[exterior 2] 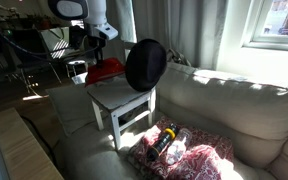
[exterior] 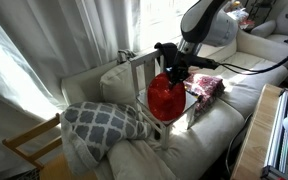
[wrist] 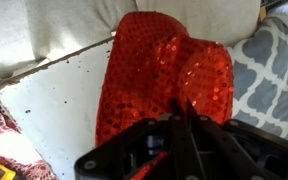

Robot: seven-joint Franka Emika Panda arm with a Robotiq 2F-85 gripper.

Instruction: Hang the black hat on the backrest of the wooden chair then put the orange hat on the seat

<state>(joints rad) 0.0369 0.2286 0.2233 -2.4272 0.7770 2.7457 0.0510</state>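
Observation:
The black hat [exterior 2: 146, 65] hangs on the slatted backrest [exterior: 136, 78] of the pale wooden chair, which stands on the sofa. My gripper [wrist: 184, 112] is shut on the orange hat [wrist: 164, 70], a red-orange sequinned hat, pinching its crown. The orange hat hangs below the gripper [exterior: 172, 65] over the chair's flat white seat [wrist: 54, 100]. It shows in both exterior views [exterior: 164, 97] [exterior 2: 106, 70]. I cannot tell whether it touches the seat [exterior 2: 124, 100]. The gripper [exterior 2: 96, 42] is beside the backrest.
A grey-and-white patterned cushion [exterior: 104, 122] lies next to the chair, and also shows in the wrist view [wrist: 274, 60]. A pink patterned cloth bundle [exterior 2: 184, 150] lies on the sofa [exterior 2: 244, 110]. A yellowish chair frame [exterior: 29, 150] stands by the sofa's end.

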